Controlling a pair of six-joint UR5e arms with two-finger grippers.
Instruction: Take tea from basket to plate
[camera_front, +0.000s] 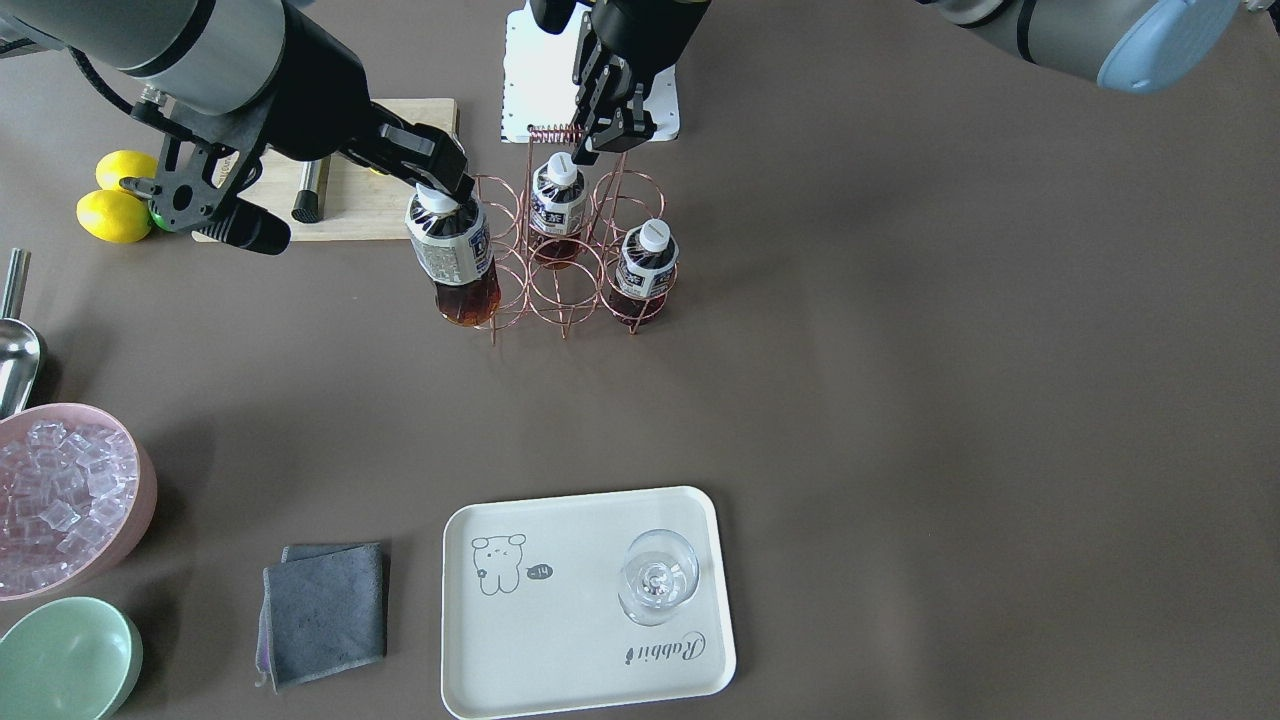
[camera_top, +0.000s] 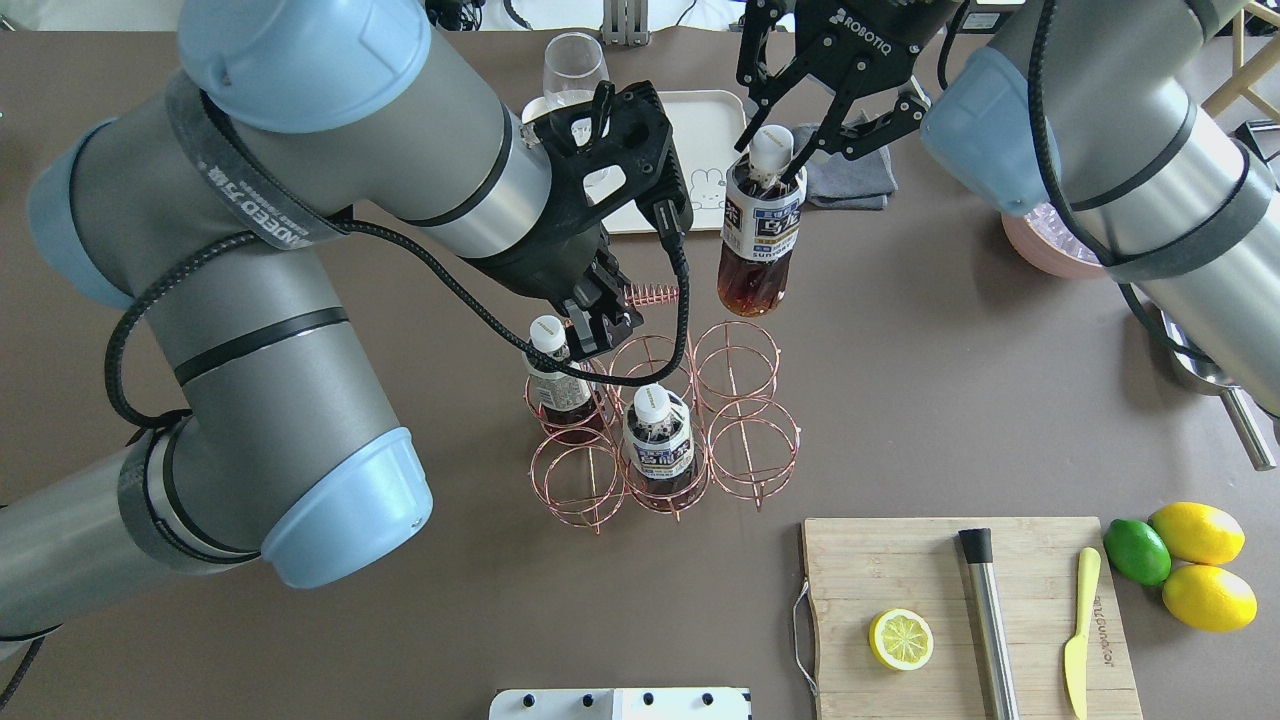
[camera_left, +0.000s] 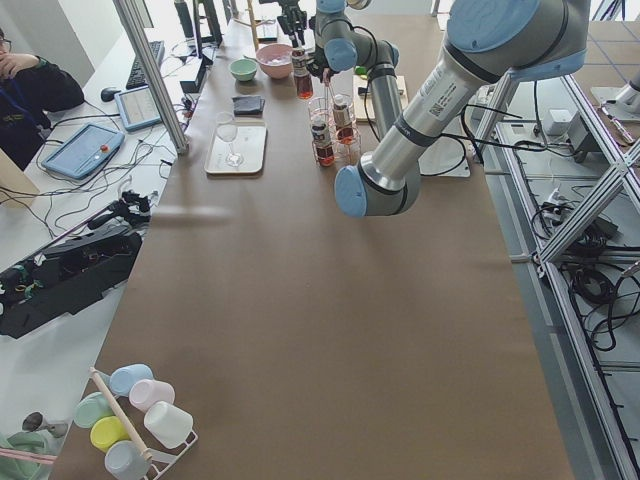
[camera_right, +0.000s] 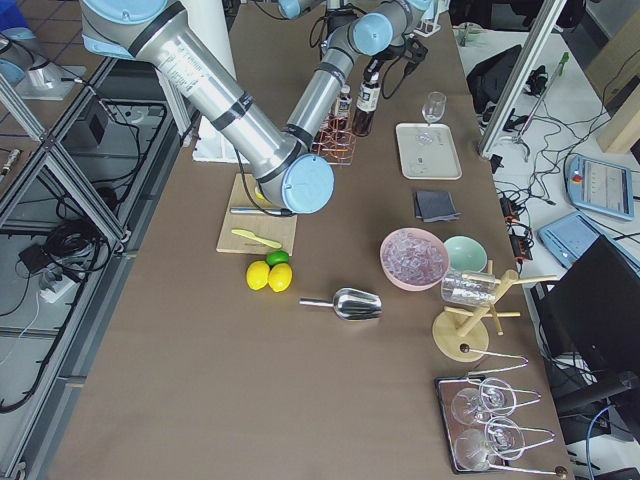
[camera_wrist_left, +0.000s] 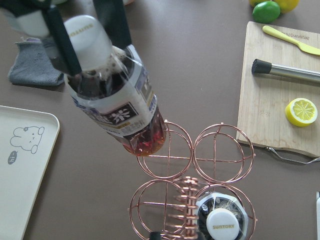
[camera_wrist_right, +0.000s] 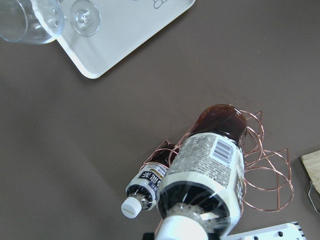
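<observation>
A: How many teas (camera_top: 658, 440)?
B: Three, brown with white caps. Two stand in the basket (camera_top: 733, 365), six round copper wire rings. The right gripper (camera_top: 778, 160) squeezes the third tea (camera_top: 762, 225) by its cap, lifted up close by the basket.
A: The left gripper (camera_top: 600, 335)?
B: At the basket's handle (camera_top: 650, 295). Can't tell if it's squeezing.

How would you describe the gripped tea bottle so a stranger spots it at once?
Find the copper wire rack mid-table. On its side facing the cream tray, the right gripper holds a tea bottle by its cap. Unlike the two bottles seated in cells, it hangs tilted in mid-air.
</observation>
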